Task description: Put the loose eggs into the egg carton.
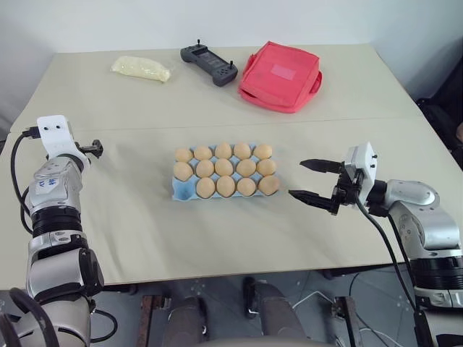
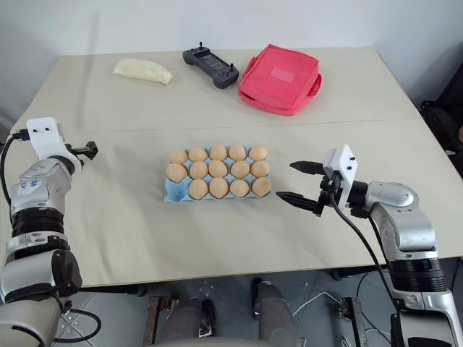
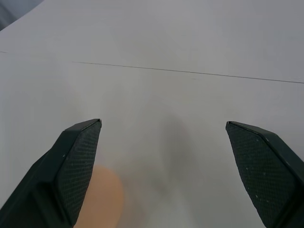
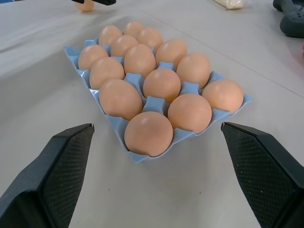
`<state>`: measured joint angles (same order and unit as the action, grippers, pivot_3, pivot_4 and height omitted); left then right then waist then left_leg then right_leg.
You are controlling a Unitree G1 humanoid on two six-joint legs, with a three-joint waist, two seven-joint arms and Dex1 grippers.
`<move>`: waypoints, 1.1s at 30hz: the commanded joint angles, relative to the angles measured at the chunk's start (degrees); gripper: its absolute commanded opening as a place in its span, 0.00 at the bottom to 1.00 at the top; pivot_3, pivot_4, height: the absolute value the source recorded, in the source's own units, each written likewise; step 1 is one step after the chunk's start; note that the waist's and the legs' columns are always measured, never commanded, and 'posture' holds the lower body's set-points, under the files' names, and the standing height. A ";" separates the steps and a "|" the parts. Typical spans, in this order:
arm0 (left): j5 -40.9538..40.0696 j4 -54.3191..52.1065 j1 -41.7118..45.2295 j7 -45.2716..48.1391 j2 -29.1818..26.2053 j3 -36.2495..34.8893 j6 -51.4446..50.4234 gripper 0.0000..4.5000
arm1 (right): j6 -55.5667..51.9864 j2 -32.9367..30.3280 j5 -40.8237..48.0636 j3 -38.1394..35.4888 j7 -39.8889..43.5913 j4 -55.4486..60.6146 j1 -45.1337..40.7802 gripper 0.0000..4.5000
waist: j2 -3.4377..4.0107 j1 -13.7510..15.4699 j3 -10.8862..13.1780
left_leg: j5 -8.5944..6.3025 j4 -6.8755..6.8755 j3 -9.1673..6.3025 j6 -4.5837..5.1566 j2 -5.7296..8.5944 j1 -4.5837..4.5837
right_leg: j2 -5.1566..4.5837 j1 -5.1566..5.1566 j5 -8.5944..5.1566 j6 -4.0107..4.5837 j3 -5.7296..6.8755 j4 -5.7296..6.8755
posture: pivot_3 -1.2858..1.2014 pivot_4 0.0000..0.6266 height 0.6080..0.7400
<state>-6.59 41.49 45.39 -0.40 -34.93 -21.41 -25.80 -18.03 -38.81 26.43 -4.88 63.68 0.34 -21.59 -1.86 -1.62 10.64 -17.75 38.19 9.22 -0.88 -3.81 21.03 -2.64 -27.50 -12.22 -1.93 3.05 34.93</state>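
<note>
The light blue moulded egg carton, with fourteen tan eggs seated, is located mid-worktop. One loose tan egg is seen on the worktop just beside the left gripper, whose fingers are spread wide. The right gripper, fully spread and empty, is held near the carton's right end.

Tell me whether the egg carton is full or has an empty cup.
Not full. The egg carton holds fourteen eggs; the near corner cup on the robot's left is bare blue.
</note>
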 commanded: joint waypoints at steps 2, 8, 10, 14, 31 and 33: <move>-0.29 -3.24 -0.60 -1.49 -0.59 -0.74 -0.46 0.99 | 0.06 -1.10 0.76 -1.62 -0.23 2.12 0.25 1.00 | 0.00 0.06 0.00 | 0.01 0.01 0.00 0.00 0.00 0.00 | 0.00 0.00 0.00 0.00 0.00 0.02 | 0.52 0.24 1.00; -0.57 -6.32 -1.71 -1.11 -0.35 -0.36 -1.60 0.99 | 0.25 -0.71 0.38 -0.85 -0.06 1.08 -0.70 1.00 | -0.01 0.10 0.00 | 0.02 0.02 0.01 -0.01 0.01 0.00 | -0.01 0.00 0.00 0.00 -0.02 0.03 | 0.52 0.24 1.00; -0.62 -7.25 -1.79 -1.08 -0.38 -0.40 -2.06 0.99 | 0.32 -0.63 0.29 -0.68 0.01 0.80 -1.00 1.00 | -0.01 0.09 0.00 | 0.02 0.03 0.01 -0.02 0.01 0.00 | -0.01 0.00 0.00 0.00 -0.02 0.03 | 0.52 0.24 1.00; -0.55 -9.74 -2.05 -1.34 -0.50 -0.54 -3.42 0.99 | 0.48 -0.64 0.18 -0.53 0.23 0.45 -1.21 1.00 | -0.01 0.07 0.00 | 0.05 0.03 0.01 -0.07 0.01 -0.01 | -0.01 0.00 0.00 0.00 -0.03 0.04 | 0.52 0.24 1.00; -1.52 -16.56 -7.08 -3.51 -0.46 -4.25 -10.91 0.99 | 0.66 -0.38 -0.25 -0.74 -0.12 0.65 -0.20 1.00 | -0.02 0.09 -0.01 | 0.05 0.05 0.02 -0.07 0.01 -0.04 | -0.01 0.01 0.00 0.00 -0.07 0.10 | 0.52 0.24 1.00; -1.81 -16.04 -7.41 -3.67 -0.40 -4.68 -10.82 0.99 | 0.67 -0.37 -0.22 -0.76 -0.14 0.67 -0.17 1.00 | -0.03 0.10 -0.01 | 0.05 0.06 0.02 -0.06 0.01 -0.04 | -0.01 0.01 0.00 0.00 -0.07 0.10 | 0.52 0.24 1.00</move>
<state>-7.96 27.43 37.79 -3.61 -34.74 -24.75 -36.99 -17.93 -38.84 25.78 -4.84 63.58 -0.11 -21.81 -1.89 -1.52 10.63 -17.70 38.25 9.23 -0.94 -3.80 20.99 -2.65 -27.49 -12.22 -1.93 2.98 35.03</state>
